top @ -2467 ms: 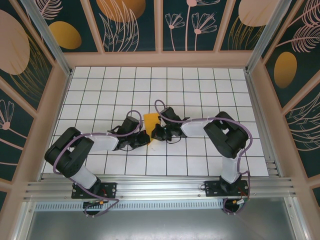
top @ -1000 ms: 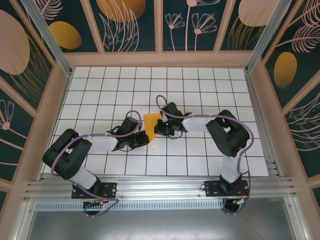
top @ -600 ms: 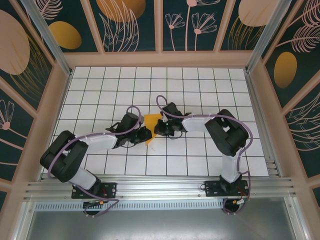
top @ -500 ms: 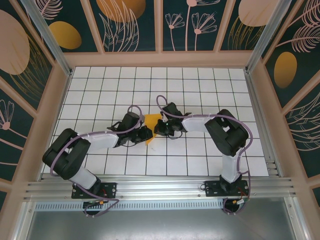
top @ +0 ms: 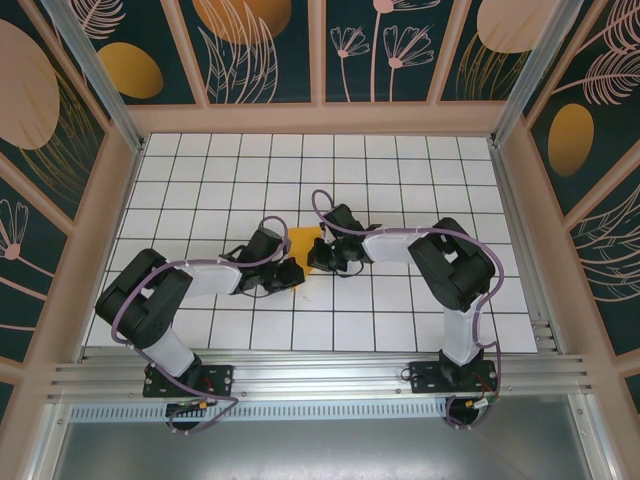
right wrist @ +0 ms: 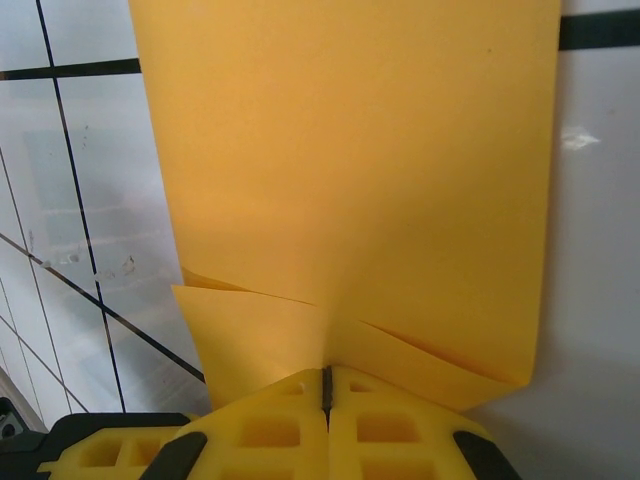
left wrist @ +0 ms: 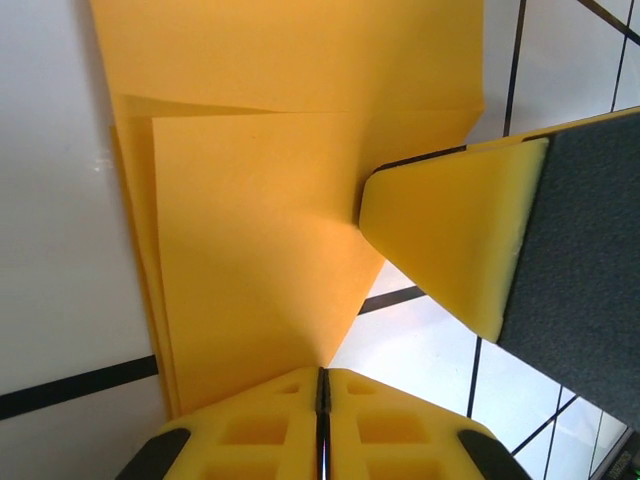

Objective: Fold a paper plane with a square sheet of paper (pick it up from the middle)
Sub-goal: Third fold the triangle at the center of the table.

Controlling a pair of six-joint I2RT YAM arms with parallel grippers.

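The orange-yellow sheet of paper (top: 303, 240) lies partly folded near the table's middle, between my two grippers. In the left wrist view its layers (left wrist: 260, 220) narrow to a tip that runs into the seam of my left gripper (left wrist: 322, 375), which is shut on that tip. My left gripper (top: 293, 272) sits at the paper's near-left end. My right gripper (top: 313, 260) is at its right edge, and one of its yellow pads (left wrist: 450, 240) rests against the paper. Seen from the right wrist, the folded flaps (right wrist: 350, 170) converge on my shut right gripper (right wrist: 326, 378).
The table is a white grid of tiles (top: 400, 180) boxed in by wooden walls. Both arms reach inward and nearly meet at the paper. An aluminium rail (top: 320, 375) runs along the near edge by the arm bases.
My left gripper has stayed about where it was, closed on the paper's tip. The right gripper has moved slightly toward the back along the paper.
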